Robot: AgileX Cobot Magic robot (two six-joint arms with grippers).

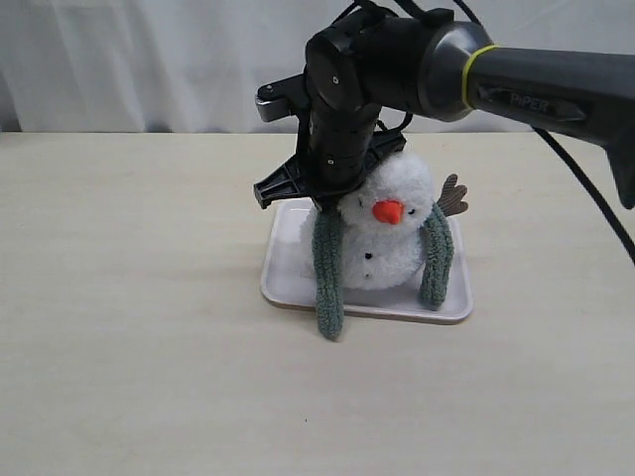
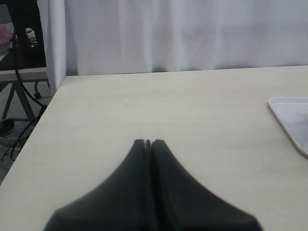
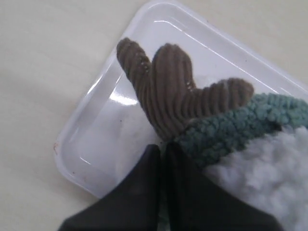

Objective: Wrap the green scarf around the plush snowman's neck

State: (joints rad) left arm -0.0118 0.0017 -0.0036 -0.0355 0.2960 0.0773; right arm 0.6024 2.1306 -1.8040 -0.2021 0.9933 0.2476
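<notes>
Lettering: "PiPER", faint, tone-on-tone
Carrier: dark right arm link [image 1: 556, 94]
Place: just beside the yellow band [image 1: 477, 74], away from the wrist

Soft, even light brightens the pale counter [image 1: 129, 327]; shadows are faint. Glare streaks the white tray [image 3: 91, 139]. Up close, the left pincer [image 2: 148, 143] and right pincer [image 3: 162, 150] blur darkly.

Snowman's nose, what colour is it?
The nose is orange, clearest in the exterior view.
</notes>
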